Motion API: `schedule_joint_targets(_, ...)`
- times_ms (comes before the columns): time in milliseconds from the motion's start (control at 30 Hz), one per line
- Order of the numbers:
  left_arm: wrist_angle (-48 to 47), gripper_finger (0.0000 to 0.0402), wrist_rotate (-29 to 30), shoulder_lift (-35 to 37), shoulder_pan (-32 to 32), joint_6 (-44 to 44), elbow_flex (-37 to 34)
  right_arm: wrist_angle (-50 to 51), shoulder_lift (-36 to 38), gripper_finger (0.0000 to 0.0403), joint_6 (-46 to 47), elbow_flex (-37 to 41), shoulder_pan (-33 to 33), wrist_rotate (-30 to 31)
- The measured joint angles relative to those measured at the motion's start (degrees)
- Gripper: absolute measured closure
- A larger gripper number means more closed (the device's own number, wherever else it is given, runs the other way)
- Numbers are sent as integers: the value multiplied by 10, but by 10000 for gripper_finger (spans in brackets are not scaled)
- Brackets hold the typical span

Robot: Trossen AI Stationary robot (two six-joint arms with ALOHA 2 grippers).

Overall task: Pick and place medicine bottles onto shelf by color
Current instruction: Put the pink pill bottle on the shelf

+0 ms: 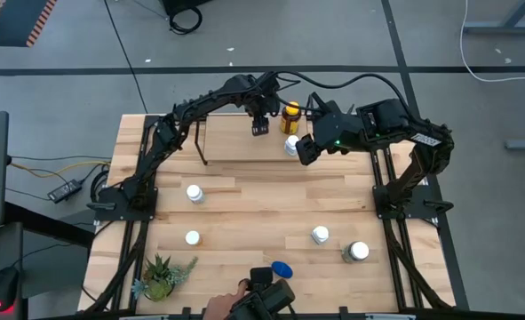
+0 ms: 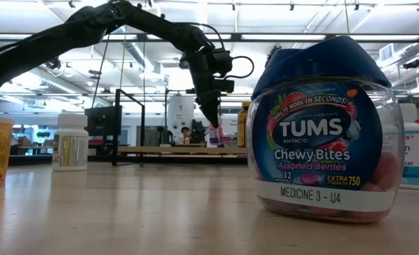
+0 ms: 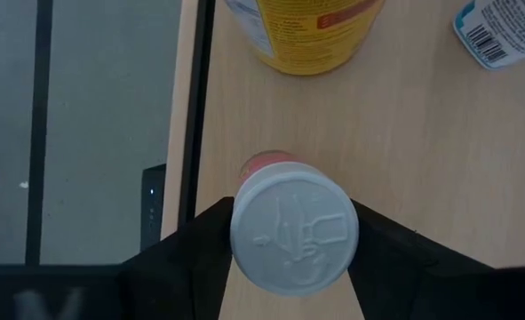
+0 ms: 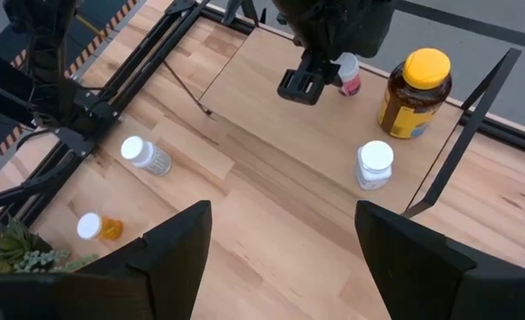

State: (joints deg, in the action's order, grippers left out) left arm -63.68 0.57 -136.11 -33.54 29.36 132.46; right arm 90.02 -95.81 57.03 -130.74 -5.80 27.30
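My left gripper [image 1: 260, 123] is over the shelf [image 1: 235, 142], a light-wood plank with black wire ends, and is shut on a small white-capped bottle with a pink label [image 4: 346, 76]. A yellow-amber bottle [image 1: 290, 116] and a white bottle [image 1: 291, 145] stand on the shelf plank beside it. My right gripper [image 1: 306, 151] hovers open just off the shelf's right end, touching nothing. Several more bottles stay on the table: a white one and a white-capped orange one on the left, two [image 1: 320, 235] [image 1: 357, 252] on the right, and a blue-capped one [image 1: 282, 268] near the front edge. My left gripper [image 3: 293, 244] pinches the pink-label bottle between its two fingers, just below the white cap [image 3: 294, 233]. The fingers [image 3: 200, 253] come from above, pointing down. The bottle stays upright over the shelf plank; whether its base touches the plank, I cannot tell.
A small potted plant [image 1: 160, 277] sits at the table's near left corner. A person's hand [image 1: 219, 308] shows at the near edge beside a dark device. The blue-capped Tums bottle [image 2: 322, 127] fills the low view. Bare wood lies in the table's middle.
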Motion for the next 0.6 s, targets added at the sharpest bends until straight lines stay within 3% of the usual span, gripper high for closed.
schedule_joint_targets(467,-1,167,1,0,0,-5,0,0,0,119,4,0,0,-6)
schedule_joint_targets(600,1,154,25,0,0,-6,0,0,0,119,4,0,0,-6)
